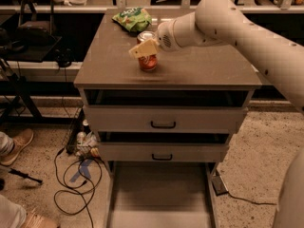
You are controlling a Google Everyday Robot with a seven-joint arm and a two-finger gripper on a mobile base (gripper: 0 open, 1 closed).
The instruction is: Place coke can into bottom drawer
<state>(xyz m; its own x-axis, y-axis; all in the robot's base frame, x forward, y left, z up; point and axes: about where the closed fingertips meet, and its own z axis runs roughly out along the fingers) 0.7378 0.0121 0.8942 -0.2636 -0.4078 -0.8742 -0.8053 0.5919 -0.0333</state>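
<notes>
The coke can [148,62] is red with a silver top and stands upright on the top of the grey cabinet [204,70], left of centre. My gripper [145,47] reaches in from the right on a white arm and sits at the can's upper part, overlapping it. The can rests on the cabinet top. The bottom drawer [161,194] is pulled out below the cabinet; its flat grey floor holds nothing.
A green chip bag [132,19] lies at the back of the cabinet top behind the can. The two upper drawers [163,122] with black handles are slightly ajar. Cables [71,184] and a person's shoe [16,144] lie on the floor at left.
</notes>
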